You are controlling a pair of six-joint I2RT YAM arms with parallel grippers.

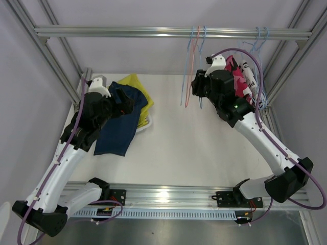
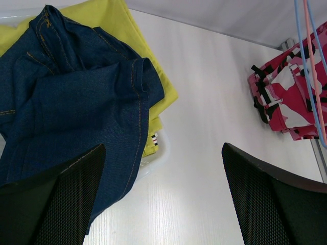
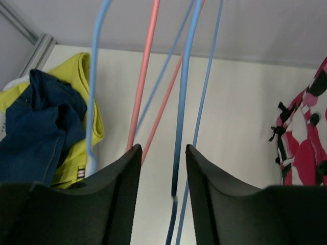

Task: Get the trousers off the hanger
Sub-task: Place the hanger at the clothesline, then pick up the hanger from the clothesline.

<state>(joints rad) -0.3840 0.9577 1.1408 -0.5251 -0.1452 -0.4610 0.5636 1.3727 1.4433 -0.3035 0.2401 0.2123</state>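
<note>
Navy blue trousers (image 1: 120, 120) lie crumpled over plain yellow trousers (image 1: 139, 88) at the left of the table. In the left wrist view the navy pair (image 2: 76, 102) covers most of the yellow pair (image 2: 117, 25). My left gripper (image 2: 163, 196) hovers open at the navy pair's edge, holding nothing. Pink-red patterned trousers (image 1: 237, 76) and a white lettered pair (image 1: 250, 76) hang at the back right. My right gripper (image 3: 163, 153) is open, with a bare blue hanger wire (image 3: 179, 127) hanging loose in the gap between its fingers.
Empty blue and pink hangers (image 1: 191, 66) hang from the metal rail (image 1: 153, 32). More hangers (image 1: 259, 43) carry the clothes at the right. A white basket rim (image 1: 145, 125) shows under the pile. Frame posts stand at both back corners.
</note>
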